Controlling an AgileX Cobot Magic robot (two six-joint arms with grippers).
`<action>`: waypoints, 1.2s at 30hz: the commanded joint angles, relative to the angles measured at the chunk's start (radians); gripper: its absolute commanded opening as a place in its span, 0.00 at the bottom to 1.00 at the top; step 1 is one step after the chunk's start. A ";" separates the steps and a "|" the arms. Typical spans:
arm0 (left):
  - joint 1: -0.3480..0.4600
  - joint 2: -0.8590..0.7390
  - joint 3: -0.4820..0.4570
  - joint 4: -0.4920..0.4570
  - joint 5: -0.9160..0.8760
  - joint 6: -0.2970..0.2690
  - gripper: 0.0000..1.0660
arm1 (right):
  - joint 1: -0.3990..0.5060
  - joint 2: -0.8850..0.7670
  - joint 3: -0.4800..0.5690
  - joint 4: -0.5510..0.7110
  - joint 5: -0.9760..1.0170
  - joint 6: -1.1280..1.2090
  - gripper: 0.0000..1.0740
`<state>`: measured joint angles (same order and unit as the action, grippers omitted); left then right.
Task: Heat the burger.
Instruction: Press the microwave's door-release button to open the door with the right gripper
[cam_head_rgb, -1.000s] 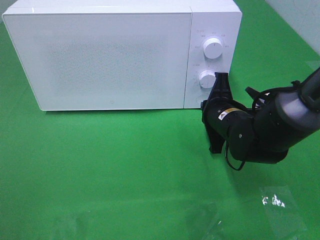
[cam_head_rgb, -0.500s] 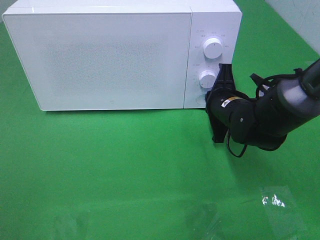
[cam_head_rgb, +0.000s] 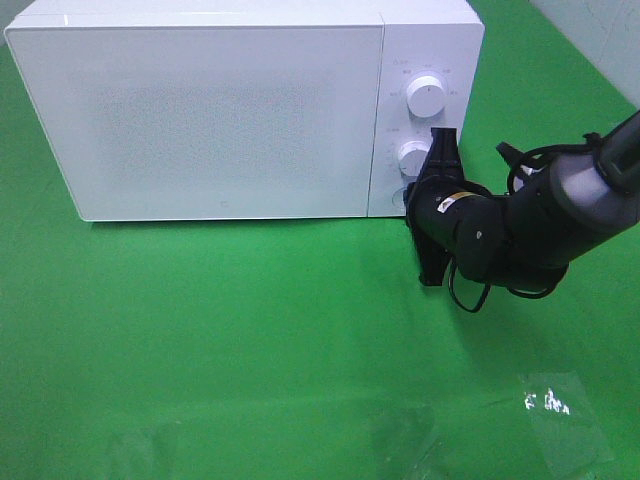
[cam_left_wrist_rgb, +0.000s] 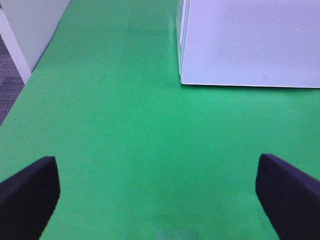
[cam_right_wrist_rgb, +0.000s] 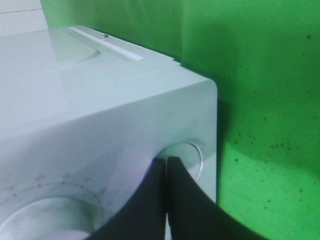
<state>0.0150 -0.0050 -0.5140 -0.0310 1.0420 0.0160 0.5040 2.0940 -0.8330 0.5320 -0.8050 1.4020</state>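
Note:
The burger is out of view. The white microwave (cam_head_rgb: 220, 110) stands at the back of the green table with its door closed; the left wrist view shows its lower left corner (cam_left_wrist_rgb: 250, 40). My right gripper (cam_head_rgb: 409, 197) is shut, and its tips (cam_right_wrist_rgb: 166, 162) rest against the round button (cam_right_wrist_rgb: 194, 152) at the control panel's lower right corner, just below the lower knob (cam_head_rgb: 413, 157). My left gripper (cam_left_wrist_rgb: 159, 200) is open over bare green cloth with nothing between its fingers. It does not show in the exterior view.
An upper knob (cam_head_rgb: 426, 96) sits above the lower one on the panel. Clear plastic patches (cam_head_rgb: 560, 420) lie on the cloth near the front right. A white wall (cam_left_wrist_rgb: 30, 30) borders the table's left side.
My right gripper has shifted slightly along the panel's lower right corner, staying shut by the lower knob. The microwave door and the left gripper are unchanged.

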 joint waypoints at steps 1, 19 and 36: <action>0.003 -0.018 0.004 0.000 -0.008 -0.002 0.94 | -0.004 -0.006 -0.020 0.016 -0.094 -0.008 0.00; 0.003 -0.018 0.004 0.000 -0.008 -0.002 0.94 | -0.004 -0.006 -0.020 0.090 -0.226 -0.024 0.00; 0.003 -0.018 0.004 0.000 -0.008 -0.002 0.94 | -0.004 0.061 -0.102 0.167 -0.355 -0.072 0.00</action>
<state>0.0150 -0.0050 -0.5140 -0.0310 1.0420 0.0160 0.5370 2.1670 -0.8800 0.6520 -0.9180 1.3570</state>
